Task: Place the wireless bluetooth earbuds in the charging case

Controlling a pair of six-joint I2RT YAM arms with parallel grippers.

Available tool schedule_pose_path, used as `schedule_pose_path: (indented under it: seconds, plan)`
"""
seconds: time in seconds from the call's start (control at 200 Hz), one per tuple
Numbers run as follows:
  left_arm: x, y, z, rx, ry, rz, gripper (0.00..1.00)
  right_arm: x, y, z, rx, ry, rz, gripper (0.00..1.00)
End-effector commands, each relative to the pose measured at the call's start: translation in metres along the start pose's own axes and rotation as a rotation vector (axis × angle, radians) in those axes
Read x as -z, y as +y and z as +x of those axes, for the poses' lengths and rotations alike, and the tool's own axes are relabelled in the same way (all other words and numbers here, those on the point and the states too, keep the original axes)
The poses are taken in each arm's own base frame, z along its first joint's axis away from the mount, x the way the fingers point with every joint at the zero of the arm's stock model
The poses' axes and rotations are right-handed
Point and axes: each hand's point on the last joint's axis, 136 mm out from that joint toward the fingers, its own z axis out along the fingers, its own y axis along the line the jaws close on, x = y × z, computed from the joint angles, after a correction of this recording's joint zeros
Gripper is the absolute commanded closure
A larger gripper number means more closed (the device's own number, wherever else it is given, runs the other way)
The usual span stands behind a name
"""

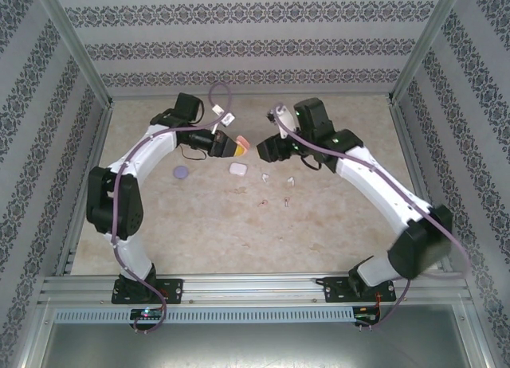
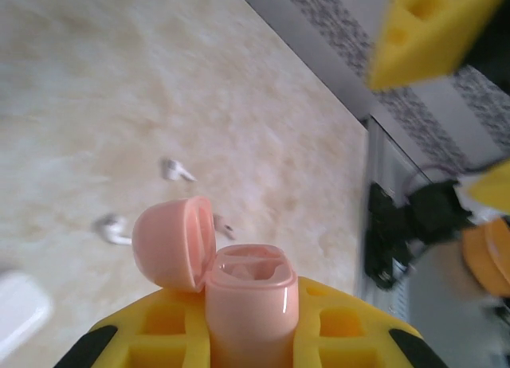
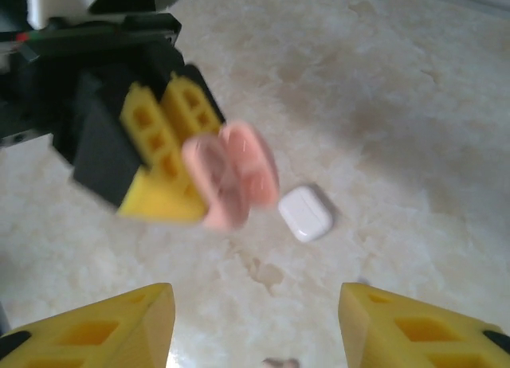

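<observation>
1. The left claw (image 1: 229, 146) is clamped tight on a pink charging case (image 2: 251, 296), held up off the counter (image 1: 335, 217) around 12 o'clock from the middle in the top view.
2. The case's lid is flipped open to the side and the open top faces the left wrist cam. The inside looks empty.
3. The right claw (image 3: 255, 296) faces it from 3 o'clock, close but not touching. Its yellow fingers are spread wide with nothing between them.
4. A closed white case (image 1: 237, 169) lies on the counter just at 6 o'clock of the pink one, and a purple case (image 1: 182, 172) lies further off at 9 o'clock.
5. The earbuds (image 1: 265, 177) lie loose on the counter, scattered from 3 to 5 o'clock of the white case. I count about four tiny ones.
</observation>
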Motion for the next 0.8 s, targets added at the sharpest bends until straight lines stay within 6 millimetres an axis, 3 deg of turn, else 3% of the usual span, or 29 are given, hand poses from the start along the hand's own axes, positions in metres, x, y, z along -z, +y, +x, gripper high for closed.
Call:
schedule_pose_path:
  seconds: [0.0,0.225,0.415,0.794]
  plan:
    - [0.036,-0.007,-0.055,-0.125,-0.229,-0.148,1.00,0.003,-0.014,0.027,-0.198,0.006,0.083,0.42]
    - [0.082,-0.035,-0.079,-0.188,-0.563,-0.305,1.00,-0.026,-0.032,0.095,-0.541,0.075,0.308,0.41]
    - [0.104,-0.063,-0.078,-0.229,-0.728,-0.432,1.00,-0.054,-0.036,0.137,-0.752,0.138,0.542,0.40]
    - [0.135,-0.077,-0.069,-0.238,-0.867,-0.549,1.00,-0.095,-0.030,0.190,-0.983,0.205,0.757,0.48]
